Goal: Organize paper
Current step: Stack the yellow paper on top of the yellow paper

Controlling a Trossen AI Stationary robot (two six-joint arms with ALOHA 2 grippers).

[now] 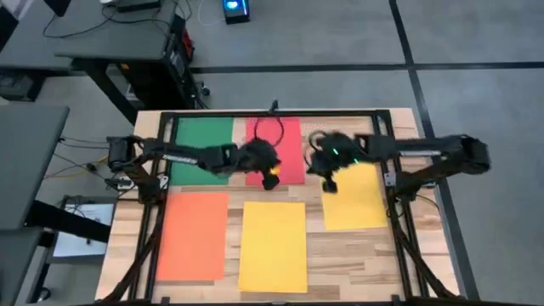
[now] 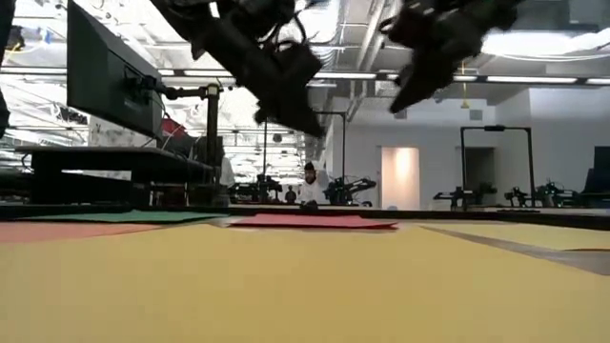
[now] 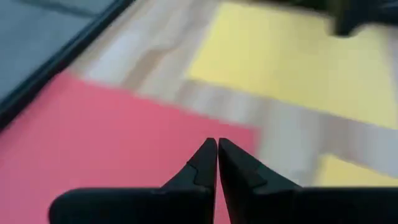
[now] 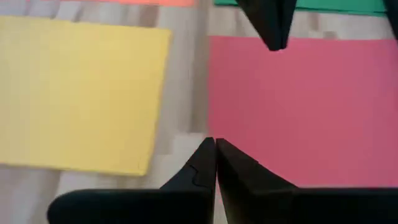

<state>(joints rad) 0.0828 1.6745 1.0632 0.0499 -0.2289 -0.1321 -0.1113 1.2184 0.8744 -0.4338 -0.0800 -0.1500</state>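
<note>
both tools (image 3: 217, 146) (image 4: 215, 146) closed, above partly hidden paper (image 1: 289, 161)

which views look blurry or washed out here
Left wrist view: motion-smeared, pink-red sheet and table streaked. Low view: near yellow sheet out of focus, ceiling lights glaring behind the dark arms. High view: fairly even light.

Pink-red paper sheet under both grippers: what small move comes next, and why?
Probably open the left gripper and lower it onto the pink-red paper sheet. Its fingers are shut and empty, raised above the sheet in the low view. The right gripper, also shut, hangs over the wooden table between that sheet and a yellow paper sheet. All five sheets lie flat and apart.
</note>
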